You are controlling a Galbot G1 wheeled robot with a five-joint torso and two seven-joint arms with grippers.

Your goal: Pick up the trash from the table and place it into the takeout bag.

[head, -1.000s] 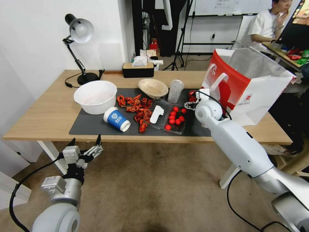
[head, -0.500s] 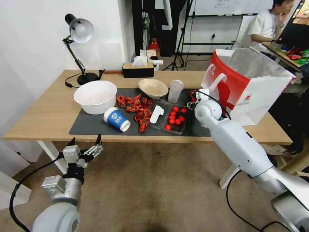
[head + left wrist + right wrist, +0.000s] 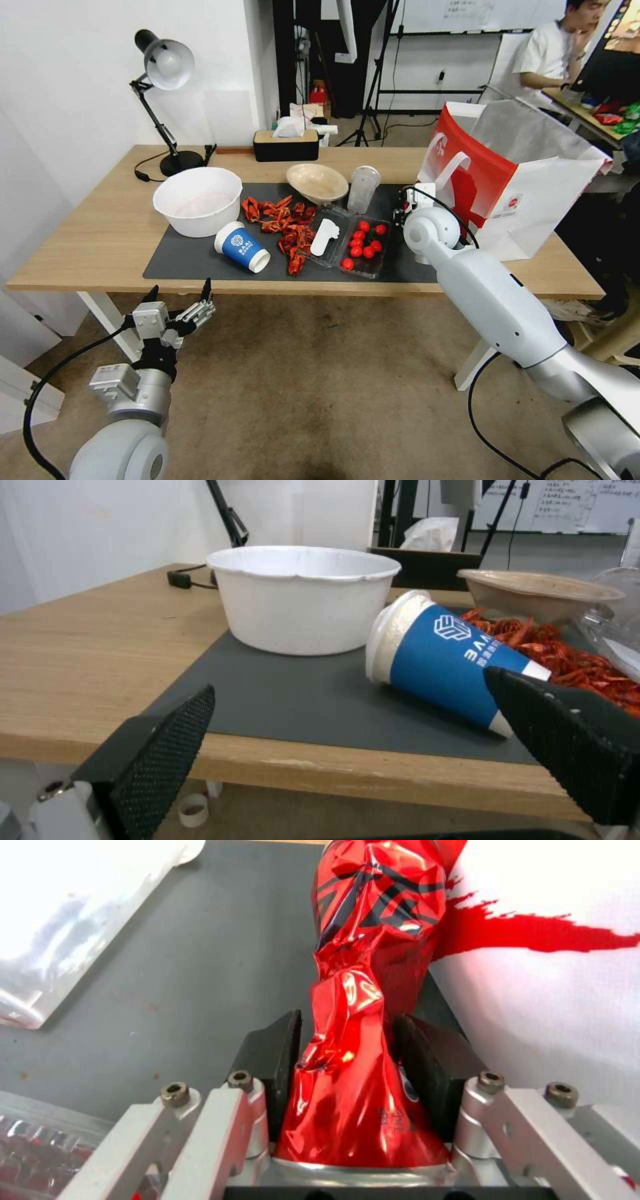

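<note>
The left gripper (image 3: 179,293) is held just in front of the near edge of the table (image 3: 80,247), its fingers (image 3: 160,750) spread apart and holding nothing. On the table's left half a desk lamp (image 3: 163,67) stands behind a large white bowl (image 3: 197,200), whose inside looks bare apart from a faint pink tint. Just in front of it, on the dark grey mat (image 3: 193,263), the blue-and-white paper cup (image 3: 242,247) lies on its side with a white lid on its mouth. Beside it is a loose heap of red shells (image 3: 283,223), and behind that the shallow beige bowl (image 3: 317,181), in which nothing can be seen. A black tissue box (image 3: 286,143) sits at the far edge with tissue sticking out. A clear plastic tray (image 3: 347,243) holds a white utensil in one half and small red round fruits in the other; the clear plastic cup (image 3: 364,188) lies on its side behind it. The right gripper (image 3: 347,1060) sits low over the mat next to the takeout bag (image 3: 520,180), its pads (image 3: 427,1070) clamped on the crushed red drink can (image 3: 363,1005), which lies on its side close against the bag's red-and-white wall. The bag stands open on the table's right end, showing silvery lining.
</note>
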